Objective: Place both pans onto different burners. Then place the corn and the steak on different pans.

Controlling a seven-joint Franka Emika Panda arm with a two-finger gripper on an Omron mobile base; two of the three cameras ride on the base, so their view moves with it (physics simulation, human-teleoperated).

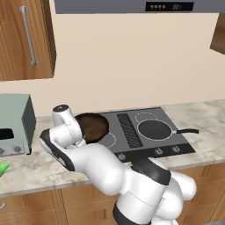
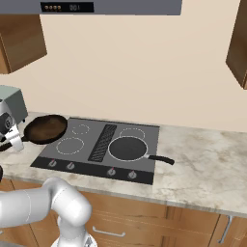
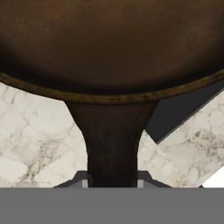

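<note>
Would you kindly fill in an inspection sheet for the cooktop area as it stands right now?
Surface: marbled counter with a dark cooktop set into it.
Job's things: grey pan sits on the front right burner; brown skillet hangs over the cooktop's left edge; green corn tip at the left edge of the counter.
Clutter: grey toaster oven on the counter.
Tool: shut on the skillet's handle.
Cables: nothing seen.
Surroundings: wooden cabinets, range hood, beige wall.
</note>
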